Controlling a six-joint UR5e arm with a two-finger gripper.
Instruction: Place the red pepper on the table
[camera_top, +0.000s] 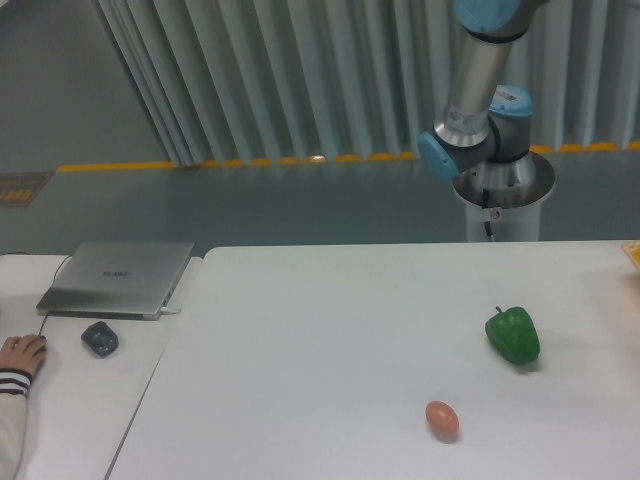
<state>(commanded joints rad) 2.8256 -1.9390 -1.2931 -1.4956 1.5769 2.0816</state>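
Where the smooth white table (330, 330) spreads, glossy lobed green pepper (513, 336), matte egg-shaped thing (442, 419), gripper out of frame.

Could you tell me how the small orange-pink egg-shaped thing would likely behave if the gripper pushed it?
The egg-shaped thing looks smooth and rounded, so it would probably roll, likely curving. It lies free on the flat white table, so nothing would stop it.

A wall of pale grey vertical slats (300, 75) ran across the back of the room. Below it lay a grey-green floor (250, 205) crossed by a yellow line (115, 166). At the left stood a smaller white desk (75, 400) bearing a closed grey laptop (118, 277). The light was even and cool.
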